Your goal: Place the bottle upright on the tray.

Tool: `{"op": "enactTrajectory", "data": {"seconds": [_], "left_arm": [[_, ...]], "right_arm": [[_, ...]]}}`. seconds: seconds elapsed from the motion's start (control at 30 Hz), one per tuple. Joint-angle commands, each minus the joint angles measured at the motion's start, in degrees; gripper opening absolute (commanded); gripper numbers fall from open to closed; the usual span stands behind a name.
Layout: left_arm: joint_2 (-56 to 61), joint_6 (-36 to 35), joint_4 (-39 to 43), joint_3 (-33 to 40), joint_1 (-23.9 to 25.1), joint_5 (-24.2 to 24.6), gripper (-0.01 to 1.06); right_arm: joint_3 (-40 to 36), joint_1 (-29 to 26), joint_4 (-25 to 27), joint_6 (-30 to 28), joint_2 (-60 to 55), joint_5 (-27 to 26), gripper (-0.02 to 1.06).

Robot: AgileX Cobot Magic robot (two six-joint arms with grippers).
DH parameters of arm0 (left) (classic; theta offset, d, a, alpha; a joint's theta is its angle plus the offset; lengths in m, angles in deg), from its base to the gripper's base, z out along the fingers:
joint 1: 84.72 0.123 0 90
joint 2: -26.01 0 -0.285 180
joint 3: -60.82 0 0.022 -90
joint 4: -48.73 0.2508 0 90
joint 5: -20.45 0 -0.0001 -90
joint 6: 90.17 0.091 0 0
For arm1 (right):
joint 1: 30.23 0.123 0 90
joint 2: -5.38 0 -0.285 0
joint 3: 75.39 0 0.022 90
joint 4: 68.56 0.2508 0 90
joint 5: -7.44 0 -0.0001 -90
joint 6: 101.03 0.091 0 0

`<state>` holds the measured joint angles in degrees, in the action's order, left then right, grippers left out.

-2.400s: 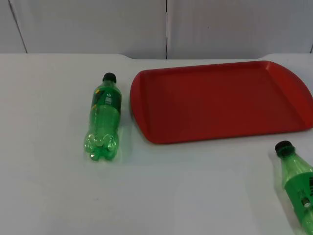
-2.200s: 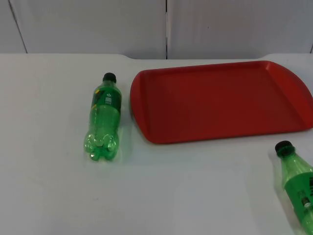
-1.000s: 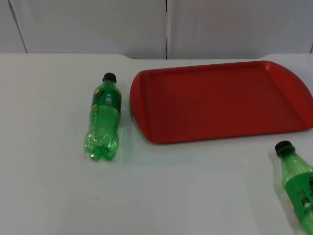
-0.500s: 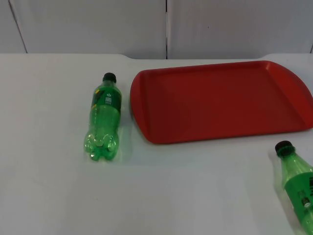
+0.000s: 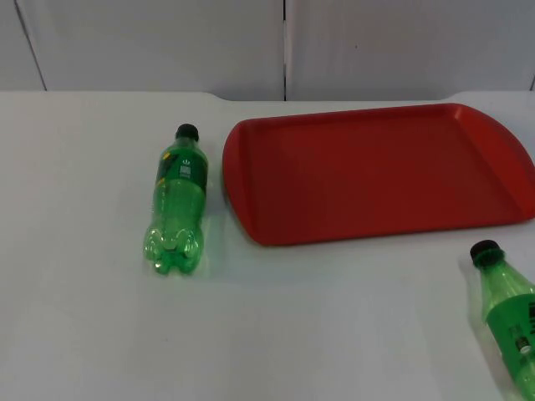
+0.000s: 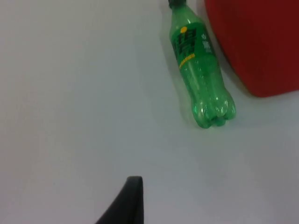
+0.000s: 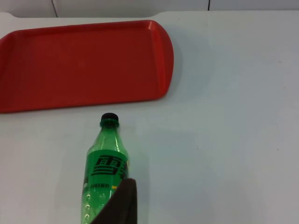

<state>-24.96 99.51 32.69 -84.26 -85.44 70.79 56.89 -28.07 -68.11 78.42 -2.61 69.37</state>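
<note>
Top view: red tray (image 5: pixel 376 171) flat on white table (image 5: pixel 84 317), bare; left bottle (image 5: pixel 179 200) on its side just beside tray's left edge, not touching, black cap toward wall; right bottle (image 5: pixel 508 313) on its side near tray's front right corner, cap toward tray.

Left wrist view: left bottle lying beside tray; left gripper fingertip (image 6: pixel 128 200) well apart from it; finger spread impossible to tell.

Right wrist view: right gripper fingertip (image 7: pixel 120 203) over right bottle's body; contact and finger spread impossible to tell.
</note>
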Motion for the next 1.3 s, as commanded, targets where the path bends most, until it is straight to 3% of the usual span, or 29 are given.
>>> {"op": "enactTrajectory", "data": {"seconds": [0.0,0.17,0.7,1.13,1.27], "left_arm": [[-1.93,0.41,-0.93,-2.76,0.14,0.02,1.05],[-7.36,0.41,-0.93,-8.06,0.14,0.30,1.05],[-22.02,3.56,-2.60,-15.63,0.14,0.30,1.05],[-35.76,4.62,-2.98,-27.94,0.01,0.36,1.05],[-40.90,4.98,-2.54,-32.31,-2.09,0.36,1.05]], "right_arm": [[0.06,-0.43,0.32,-0.14,0.21,-0.14,1.04],[0.06,-0.43,0.32,-0.14,0.21,-0.14,1.04],[0.06,-0.43,0.32,-0.14,0.21,-0.14,1.04],[0.06,-0.43,0.32,-0.14,0.21,-0.14,1.04],[0.06,-0.43,0.32,-0.14,0.21,-0.14,1.04]]}}
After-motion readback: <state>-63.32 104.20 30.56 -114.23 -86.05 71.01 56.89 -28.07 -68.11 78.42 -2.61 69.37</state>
